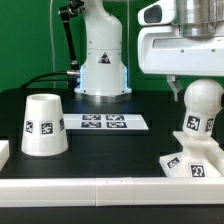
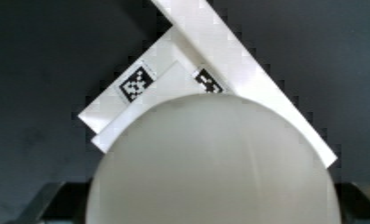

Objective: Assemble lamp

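Bulb [image 1: 201, 103] sat on base [image 1: 193, 163], gripper [image 1: 187, 90] close above. Its fingers were clamped on bulb. Shade [image 1: 44, 126] stood well apart from base.

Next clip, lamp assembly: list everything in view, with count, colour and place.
shade: one, white, wide end down on the table, at the exterior view's left.
marker board: one, white with black tags, flat at the table's middle.
bulb: one, white, standing over the base, at the exterior view's right.
base: one, white with black markers, under the bulb, near the rail.
table: one, black.
rail: one, white, along the table's near edge.
arm: one, white, rising behind the marker board.
fingers: beside the bulb's top; they grip it.
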Motion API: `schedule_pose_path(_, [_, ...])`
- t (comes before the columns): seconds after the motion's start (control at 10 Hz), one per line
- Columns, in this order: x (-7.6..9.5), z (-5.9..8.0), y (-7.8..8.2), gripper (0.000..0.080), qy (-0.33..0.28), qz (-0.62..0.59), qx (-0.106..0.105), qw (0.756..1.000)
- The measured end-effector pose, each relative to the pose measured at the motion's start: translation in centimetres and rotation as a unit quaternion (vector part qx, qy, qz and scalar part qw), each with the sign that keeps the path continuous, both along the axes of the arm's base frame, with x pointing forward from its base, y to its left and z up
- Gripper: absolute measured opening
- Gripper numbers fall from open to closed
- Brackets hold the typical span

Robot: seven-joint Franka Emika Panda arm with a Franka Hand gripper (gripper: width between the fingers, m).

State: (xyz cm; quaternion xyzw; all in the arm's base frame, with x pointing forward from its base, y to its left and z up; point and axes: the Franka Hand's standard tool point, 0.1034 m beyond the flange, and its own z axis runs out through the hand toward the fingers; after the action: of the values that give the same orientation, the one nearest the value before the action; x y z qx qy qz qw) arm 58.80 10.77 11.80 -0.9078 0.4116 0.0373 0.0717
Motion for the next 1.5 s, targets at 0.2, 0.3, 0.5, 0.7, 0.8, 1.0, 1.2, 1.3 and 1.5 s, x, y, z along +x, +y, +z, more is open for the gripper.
schedule_pose_path(0.2, [-0.14,-0.04,-0.88,0.058,0.008,-0.082,0.013,0.996])
schedule_pose_path(0.3, [-0.18,0.06,-0.78,0.058,0.014,-0.088,0.013,0.996])
schedule_pose_path(0.5, [-0.19,-0.01,-0.65,0.0648,0.017,-0.103,0.014,0.994])
schedule_pose_path(0.7, [-0.27,-0.05,-0.59,0.0684,0.003,-0.019,-0.001,1.0])
schedule_pose_path(0.8, [-0.25,0.02,-0.3,0.0696,-0.009,0.046,-0.012,0.999])
schedule_pose_path(1.0, [-0.25,0.02,0.0,0.0698,-0.03,0.173,-0.02,0.984])
schedule_pose_path(1.2, [-0.26,-0.05,-0.04,0.0698,-0.037,0.228,-0.019,0.973])
schedule_pose_path(1.3, [-0.26,-0.08,-0.08,0.0698,-0.043,0.273,-0.019,0.961])
schedule_pose_path(1.5, [-0.09,-0.1,-0.17,0.0698,-0.077,0.392,-0.04,0.916])
